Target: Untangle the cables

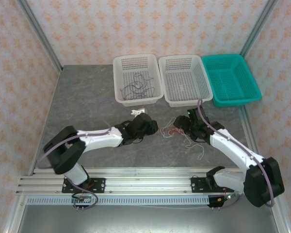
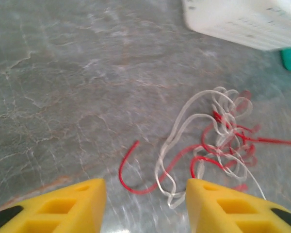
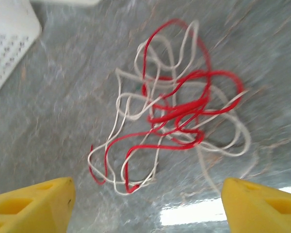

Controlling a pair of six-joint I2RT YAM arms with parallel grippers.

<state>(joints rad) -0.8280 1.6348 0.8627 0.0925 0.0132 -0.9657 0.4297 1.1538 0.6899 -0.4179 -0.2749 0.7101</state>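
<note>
Worktop (image 1: 87,97): grey marble, carrying the middle white basket (image 1: 189,101).
Cables (image 1: 172,131) (image 2: 208,145) (image 3: 174,111): red-white tangle lying just in front of that basket.
Left fingers (image 2: 63,204): released, hovering before the basket.
Right fingers (image 3: 29,204): spreading wide, gripping nothing.

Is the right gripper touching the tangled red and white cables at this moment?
Apart. In the right wrist view the cables lie between the fingers of the open right gripper, and bare table shows between the tangle and each finger.
</note>
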